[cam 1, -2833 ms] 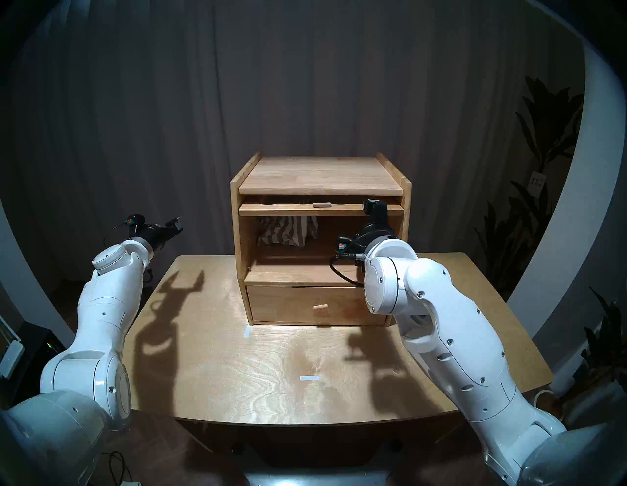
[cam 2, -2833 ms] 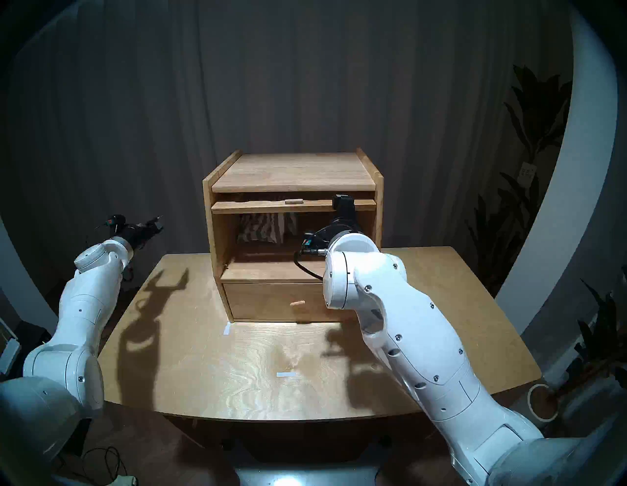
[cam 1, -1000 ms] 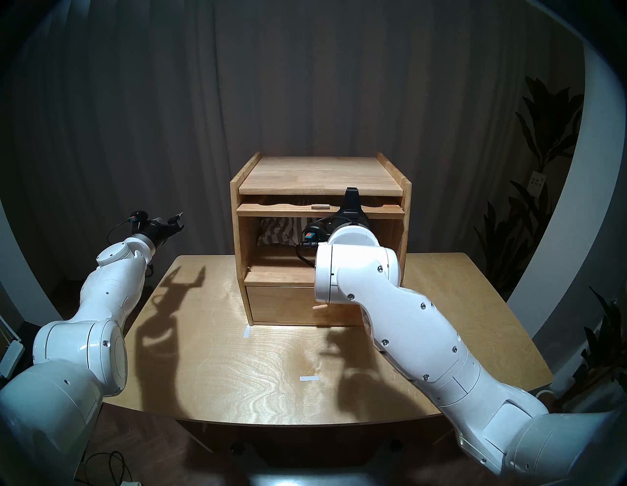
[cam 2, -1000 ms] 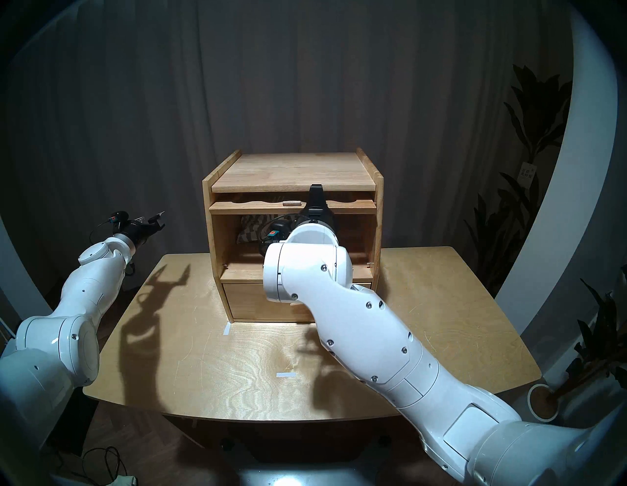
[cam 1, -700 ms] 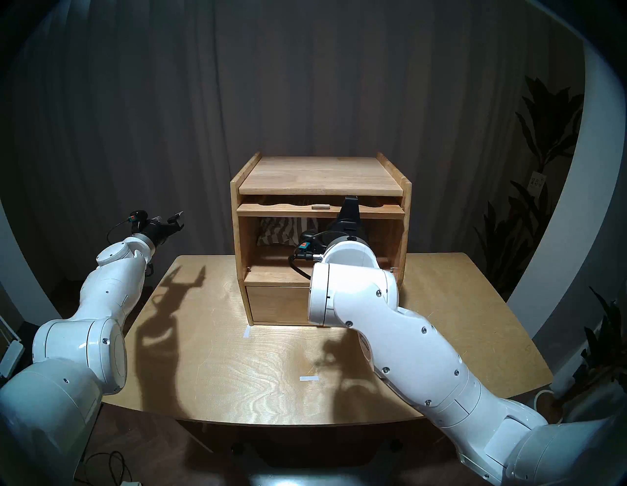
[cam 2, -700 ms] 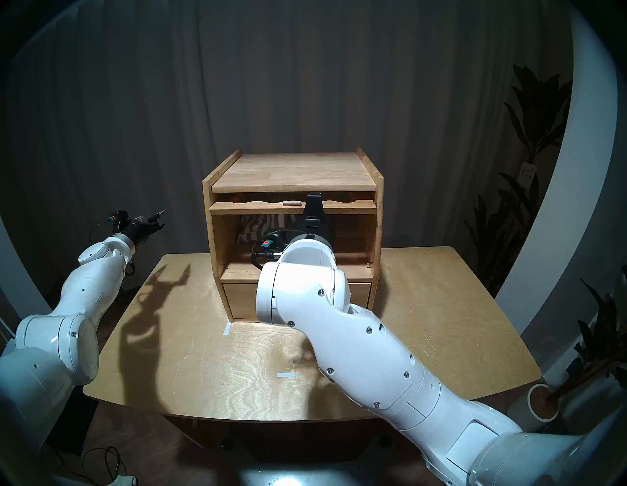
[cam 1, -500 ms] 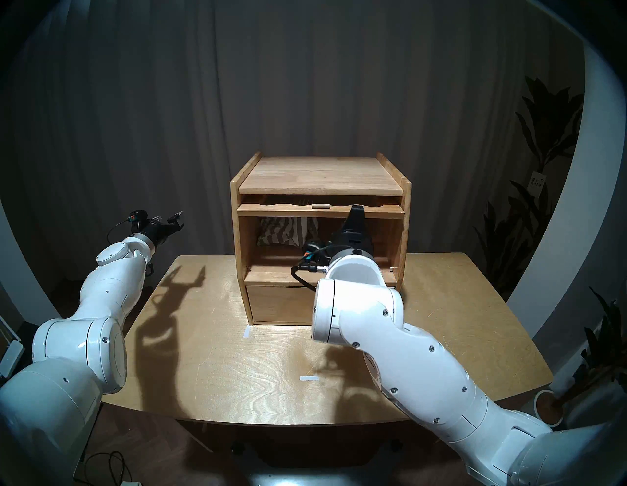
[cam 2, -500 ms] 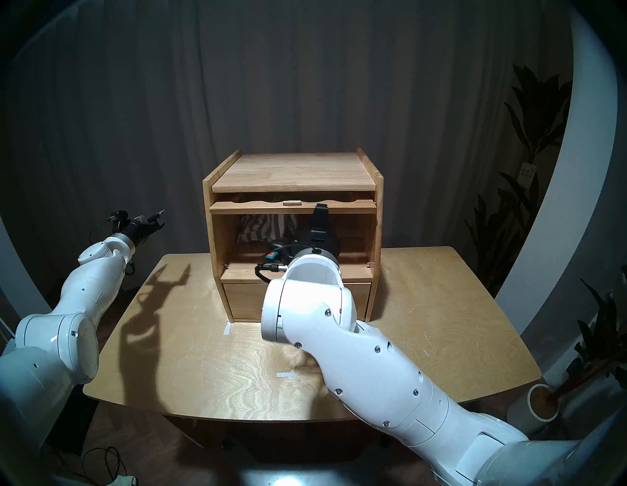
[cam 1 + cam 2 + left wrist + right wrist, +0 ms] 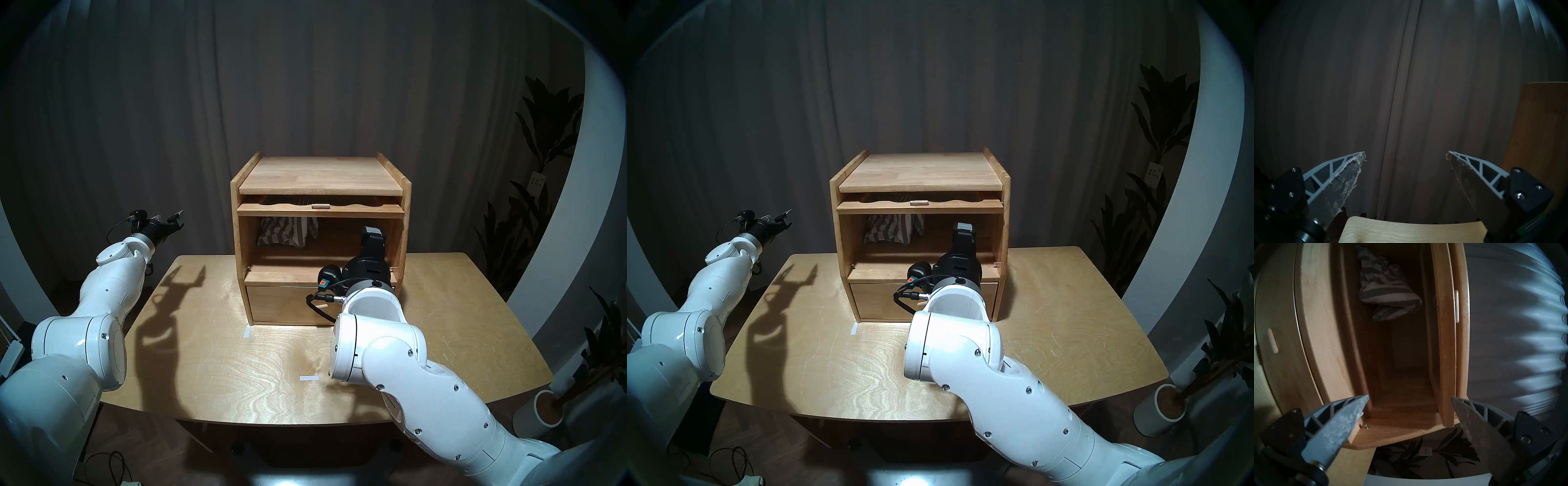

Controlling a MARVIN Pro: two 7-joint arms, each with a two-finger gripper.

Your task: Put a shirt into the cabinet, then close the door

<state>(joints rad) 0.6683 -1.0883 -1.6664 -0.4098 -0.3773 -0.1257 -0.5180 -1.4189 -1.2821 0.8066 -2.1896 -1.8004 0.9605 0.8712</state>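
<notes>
i am looking at the boxy light-brown wooden cabinet (image 9: 320, 237) standing on the pale plywood table (image 9: 217, 366), its large upper compartment open to me. the soft cloth shirt with broad grey and white stripes (image 9: 286, 232) lies bunched inside that compartment, toward its back and on my left side, resting on the compartment floor. the light wooden door panel with its wavy edge and small peg handle (image 9: 320, 209) is raised and lies flat just under the cabinet's top board, its front edge sticking out a little past the cabinet face, so the opening is uncovered. below the compartment sits the plain solid drawer front (image 9: 281, 303), closed. my right gripper (image 9: 1409, 405) hangs in front of the lower right part of the opening, pointing into it, its two grey ribbed fingers (image 9: 1335, 422) spread wide with nothing between them and clear of the wood. from its wrist view, which is turned on its side, the shirt (image 9: 1388, 288) shows deep in the compartment and the door's peg handle (image 9: 1456, 306) on the panel's edge. my left gripper (image 9: 1405, 157) is held out well to the left of the cabinet, above the table's far left corner, fingers likewise parted and empty, facing the dark pleated curtain (image 9: 1407, 84).
</notes>
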